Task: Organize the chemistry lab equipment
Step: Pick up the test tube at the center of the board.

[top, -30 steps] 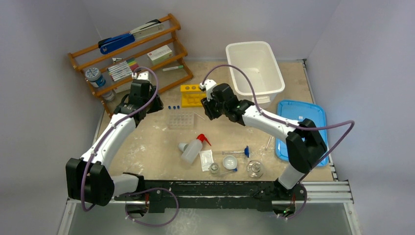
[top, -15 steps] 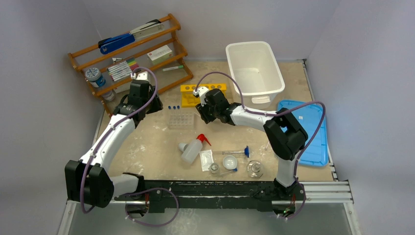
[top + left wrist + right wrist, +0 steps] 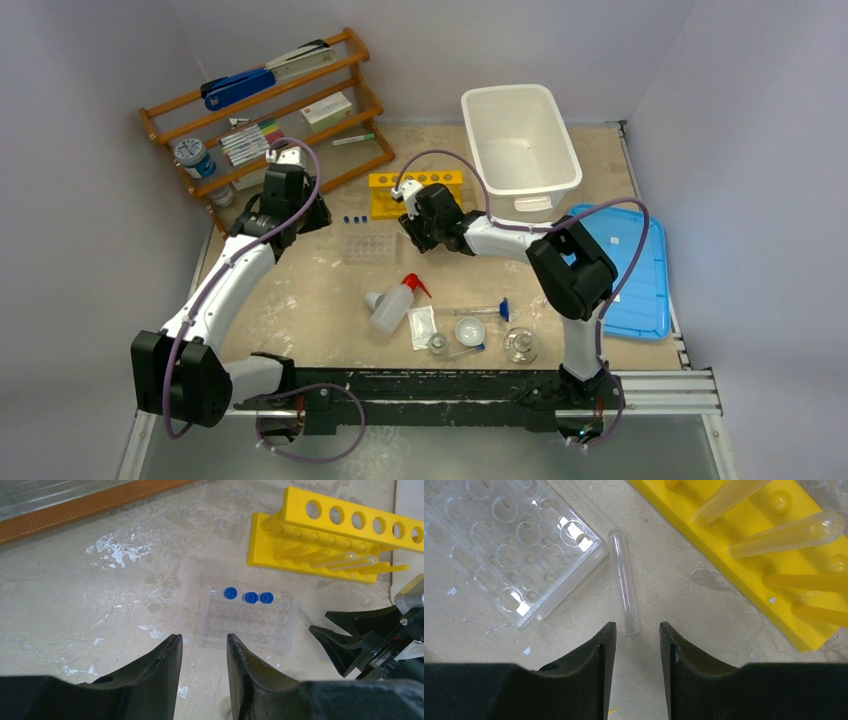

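Right wrist — clear round-tipped tube (image 3: 624, 590) lies flat; right end effector (image 3: 637, 626) part-open, empty.

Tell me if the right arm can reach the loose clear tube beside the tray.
Probably yes: the clear tube lies uncovered just ahead of the open right claw, with nothing between them.

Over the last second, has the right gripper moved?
Yes. The right gripper has shifted left along the yellow rack, uncovering its right end, toward the clear tube tray.
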